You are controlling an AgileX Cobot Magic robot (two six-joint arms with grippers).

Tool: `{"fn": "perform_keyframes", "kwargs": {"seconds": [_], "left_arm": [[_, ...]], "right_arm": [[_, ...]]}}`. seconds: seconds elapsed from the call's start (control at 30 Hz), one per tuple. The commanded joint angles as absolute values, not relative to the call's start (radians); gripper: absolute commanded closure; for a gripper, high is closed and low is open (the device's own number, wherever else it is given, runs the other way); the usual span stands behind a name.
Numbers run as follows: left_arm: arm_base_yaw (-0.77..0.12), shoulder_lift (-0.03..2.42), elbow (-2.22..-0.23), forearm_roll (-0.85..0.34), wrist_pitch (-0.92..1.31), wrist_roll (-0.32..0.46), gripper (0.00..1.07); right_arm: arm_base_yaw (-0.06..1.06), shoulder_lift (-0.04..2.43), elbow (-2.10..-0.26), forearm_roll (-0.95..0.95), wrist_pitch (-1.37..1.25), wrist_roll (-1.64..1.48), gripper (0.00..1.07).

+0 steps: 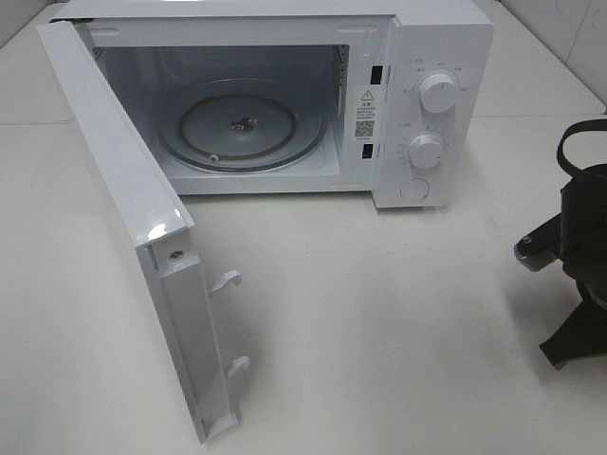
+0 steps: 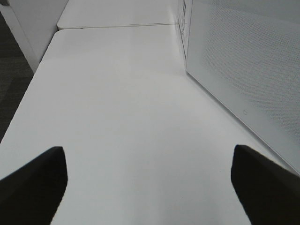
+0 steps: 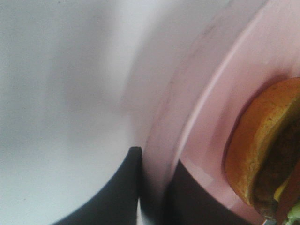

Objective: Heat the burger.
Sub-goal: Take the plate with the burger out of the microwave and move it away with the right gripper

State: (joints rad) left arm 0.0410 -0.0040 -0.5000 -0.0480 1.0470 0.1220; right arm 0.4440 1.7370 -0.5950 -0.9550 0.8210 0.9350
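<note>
Plate (image 3: 206, 117) rim is what my right pincer (image 3: 154, 187) has pinched, one finger on top and one under the pink edge, and the burger (image 3: 262, 154) rides on that plate just beside the grip. The overhead view only catches the right arm (image 1: 574, 256) at the far right edge of the worktop (image 1: 379, 313), with plate and burger out of sight there. My left pincer (image 2: 150, 187) hangs wide open over bare worktop next to the microwave door (image 1: 133, 218), holding nothing. The microwave (image 1: 285, 95) is already open with the glass turntable (image 1: 242, 128) bare, so I reckon the job now is carrying the plate across and in. I'd keep it dead level, since an edge grip lets it tip, go slow, and come in low and straight to clear the door frame. Burger looks glossy golden brown on the bun, with a dark patty layer, a bit of yellow and green lettuce peeking out.
</note>
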Motion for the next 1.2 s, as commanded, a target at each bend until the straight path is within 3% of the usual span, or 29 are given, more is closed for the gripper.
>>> {"fn": "perform_keyframes", "kwargs": {"seconds": [0.03, 0.93, 1.2], "left_arm": [[0.044, -0.023, -0.497, -0.05, 1.037, 0.122, 0.17], [0.044, -0.023, -0.497, -0.05, 1.037, 0.122, 0.17], [0.044, -0.023, -0.497, -0.05, 1.037, 0.122, 0.17]], "right_arm": [[0.428, 1.736, -0.59, -1.015, 0.854, 0.948, 1.07], [0.428, 1.864, -0.59, -1.035, 0.778, 0.999, 1.07], [0.431, 1.861, -0.591, -0.998, 0.781, 0.988, 0.9]]}}
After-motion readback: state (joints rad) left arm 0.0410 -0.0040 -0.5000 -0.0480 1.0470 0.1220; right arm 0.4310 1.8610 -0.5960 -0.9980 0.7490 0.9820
